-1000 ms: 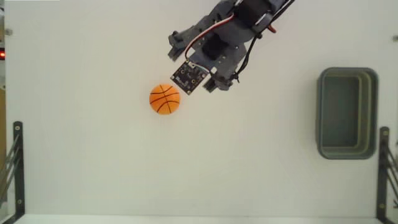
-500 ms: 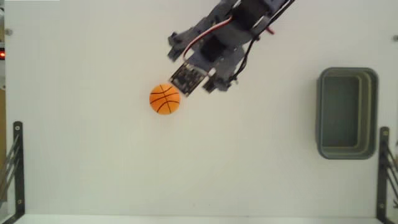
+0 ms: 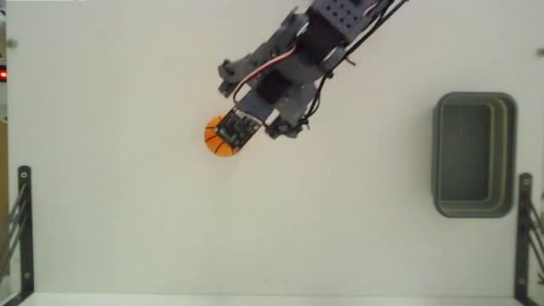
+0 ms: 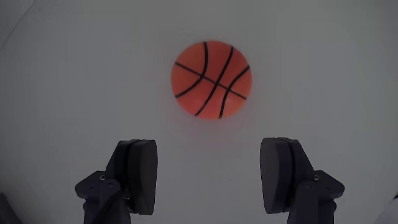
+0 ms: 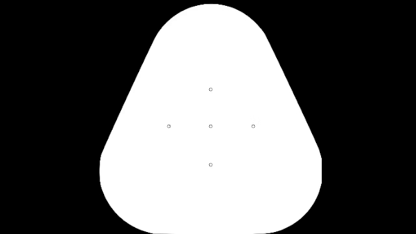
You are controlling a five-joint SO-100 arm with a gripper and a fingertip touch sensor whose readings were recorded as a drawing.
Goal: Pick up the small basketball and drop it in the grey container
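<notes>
arm (image 3: 293,64): grey-blue printed links | black servos | red-white-black cables | dark circuit board (image 3: 231,129)

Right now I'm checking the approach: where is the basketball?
In the fixed view the basketball sits left of centre, partly under the arm; in the wrist view it lies ahead of the open fingers.

You have no readable text, label, brand, number or sign in either view; the ball (image 4: 211,79) shows only black seam lines, and the small board on the arm (image 3: 231,129) is too blurred to read.
</notes>
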